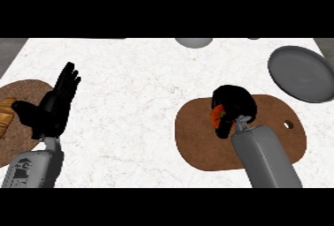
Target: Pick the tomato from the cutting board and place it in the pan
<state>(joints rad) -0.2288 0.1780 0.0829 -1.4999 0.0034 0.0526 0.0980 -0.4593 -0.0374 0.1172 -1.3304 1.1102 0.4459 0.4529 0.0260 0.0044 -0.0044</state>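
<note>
A brown oval cutting board (202, 137) with a hole near its right end lies on the white counter at the right. My right hand (233, 105) is over the board's upper middle, fingers curled round the red tomato (216, 115), of which only a sliver shows at the hand's left side. The grey pan (301, 74) sits at the far right, up and to the right of the board. My left hand (53, 105) rests open at the left, fingers pointing up.
A round brown mat (20, 95) lies at the left edge under my left hand, with an orange-brown object (5, 114) on it at the very edge. A grey round object (193, 42) shows at the counter's far edge.
</note>
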